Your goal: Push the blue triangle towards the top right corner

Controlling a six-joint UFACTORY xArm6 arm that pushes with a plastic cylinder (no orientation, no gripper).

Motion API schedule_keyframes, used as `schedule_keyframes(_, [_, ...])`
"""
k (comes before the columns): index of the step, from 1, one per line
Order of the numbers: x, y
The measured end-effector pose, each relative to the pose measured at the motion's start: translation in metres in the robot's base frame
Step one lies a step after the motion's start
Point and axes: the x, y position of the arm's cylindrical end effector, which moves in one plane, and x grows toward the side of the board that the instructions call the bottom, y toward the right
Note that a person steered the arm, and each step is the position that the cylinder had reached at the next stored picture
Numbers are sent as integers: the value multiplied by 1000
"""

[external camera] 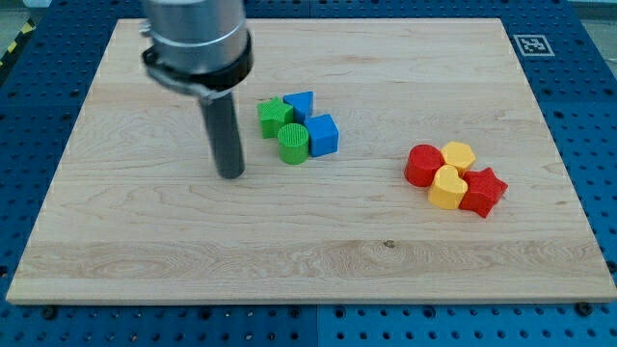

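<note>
1. You have a wooden board [318,241] lying on a blue perforated bench [598,96]. A black-and-white marker tag [532,44] sits at the board's top right corner.
2. Your arm's grey housing [196,43] enters from the view's top left, with the dark rod [224,130] hanging straight down from it.
3. My tip [231,175] rests on the board at the view's left of the green and blue cluster, near it but touching no block.
4. No pincer exists on this rig, so you have no apart-or-together state to log; the rod holds nothing.
5. The blue triangle [301,104] lies at the top of the central cluster, well apart from the top right corner.
6. The green star [274,117] sits just to the triangle's left, touching it as far as you can tell.
7. The green cylinder [293,143] stands below both, against the blue cube [323,134] on its right.
8. A second cluster sits well apart, toward the view's right: red cylinder [421,165], yellow hexagon [460,155], yellow heart [446,186] and red star [482,191], all packed together.
</note>
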Motion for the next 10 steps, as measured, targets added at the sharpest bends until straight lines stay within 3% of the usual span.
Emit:
schedule_keyframes(4, [5,6])
schedule_keyframes(10, [-128,93])
